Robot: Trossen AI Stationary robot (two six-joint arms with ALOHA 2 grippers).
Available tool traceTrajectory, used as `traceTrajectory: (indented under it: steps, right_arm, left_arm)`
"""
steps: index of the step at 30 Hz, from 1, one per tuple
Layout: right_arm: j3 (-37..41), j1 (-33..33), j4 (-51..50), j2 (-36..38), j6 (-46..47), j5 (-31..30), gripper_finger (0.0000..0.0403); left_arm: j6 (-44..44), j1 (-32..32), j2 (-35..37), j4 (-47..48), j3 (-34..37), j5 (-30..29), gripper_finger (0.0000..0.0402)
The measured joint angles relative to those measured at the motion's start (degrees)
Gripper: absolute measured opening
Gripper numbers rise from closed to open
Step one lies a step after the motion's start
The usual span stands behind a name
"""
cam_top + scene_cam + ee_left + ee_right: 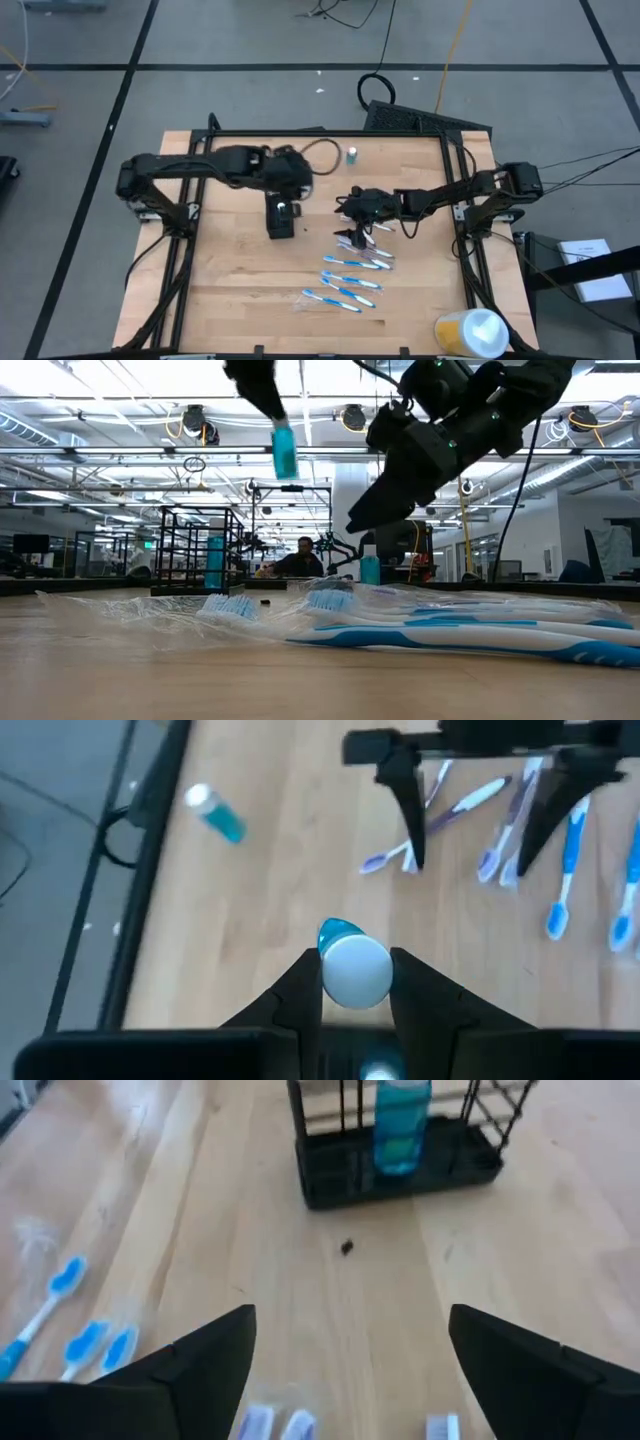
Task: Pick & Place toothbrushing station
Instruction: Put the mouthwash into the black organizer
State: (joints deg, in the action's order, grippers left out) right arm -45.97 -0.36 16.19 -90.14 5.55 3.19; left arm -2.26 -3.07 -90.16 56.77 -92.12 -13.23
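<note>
- Currently the left gripper (355, 982) is hovering above the table (220, 290), over the holder (281, 217), clenched on a small blue-and-white tube (352, 964) pinched between its two fingers.
- From the low view, that held tube is hanging upright in the air, well above the wood.
- Standing upright near the table's far edge, well apart from the brushes, is a second tube (352, 155).
- A third tube (402, 1120) is standing upright inside the holder, showing through the mesh in the right wrist view.
- That black holder is sitting upright left of the table's middle, directly beneath the left gripper.
- Meanwhile the right gripper (353, 235) is hanging near the table's middle, to the right of the holder, released, its fingers (200, 1360) spreading wide with nothing between them.
- Just under and beside it, toothbrushes (352, 280) are lying flat, scattered toward the near edge; several are resting on or in clear plastic wrap (130, 610).
- Two or three brush heads are showing directly below the open fingers in the right wrist view, not touching them.
- One small dark speck (346, 1247) is lying on the wood between the right gripper and the holder.
- At the near right corner, a yellow-and-white container (472, 331) is standing upright, well apart from everything else.
- Beyond the table, a person (303, 557) is sitting in the room.
</note>
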Motion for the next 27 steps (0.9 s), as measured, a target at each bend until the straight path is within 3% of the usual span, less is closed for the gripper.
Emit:
traceTrajectory:
  steps: [6,10,23,27]
  right_arm:
    - [0.02,0.05,-2.38,2.04,0.26,-0.03,0.0319]
    - [0.08,0.03,-3.23,1.90,0.43,-0.16,0.0316]
    - [0.04,-0.45,-2.72,1.93,-0.14,-0.56,0.0313]
    - [0.04,-0.85,-2.70,1.93,0.23,-0.62,0.0313]
  left_arm:
    - [7.80,1.36,4.96,9.56,-0.07,-6.81,0.0096]
    - [12.98,3.25,6.68,14.37,0.80,-8.30,0.0096]
    - [23.49,6.30,17.13,5.20,22.85,-6.18,0.0096]
    - [24.72,6.13,18.83,1.93,26.18,-5.44,0.0096]
